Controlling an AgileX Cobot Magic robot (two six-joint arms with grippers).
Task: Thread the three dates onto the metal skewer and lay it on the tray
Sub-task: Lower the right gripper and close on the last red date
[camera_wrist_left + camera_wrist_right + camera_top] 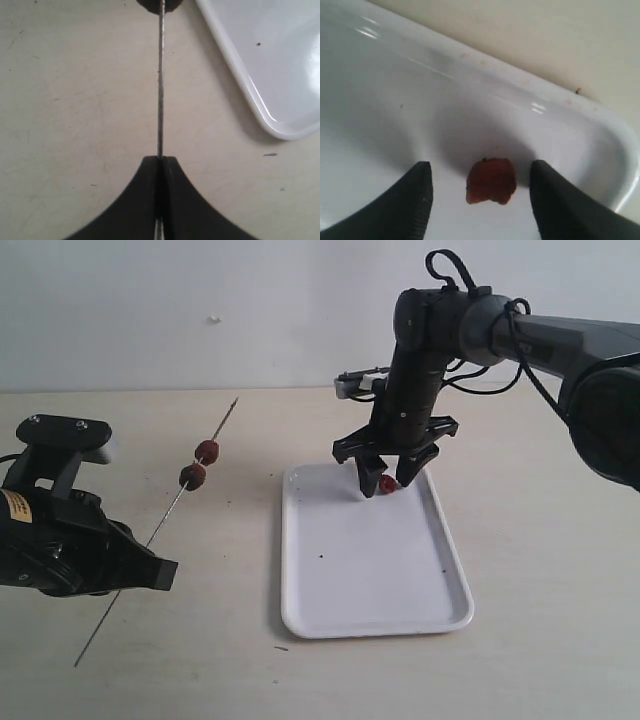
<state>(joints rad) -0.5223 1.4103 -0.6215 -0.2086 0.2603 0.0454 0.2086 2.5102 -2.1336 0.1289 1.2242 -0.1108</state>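
Note:
My left gripper (160, 573) is shut on the thin metal skewer (165, 521), holding it slanted above the table; in the left wrist view the skewer (160, 90) runs straight out from the closed jaws (161, 161). Two dark red dates (207, 451) (192, 476) sit threaded on it near its far, pointed end. The third date (388, 484) lies at the far end of the white tray (340, 580). My right gripper (388, 476) hangs open over that date (491, 181), one finger on each side with a gap to it.
The tray's rounded corner (280, 127) lies close beside the skewer. The tray's raised rim (560, 107) curves just beyond the loose date. Beige tabletop (530, 660) surrounds the tray, with a white wall behind.

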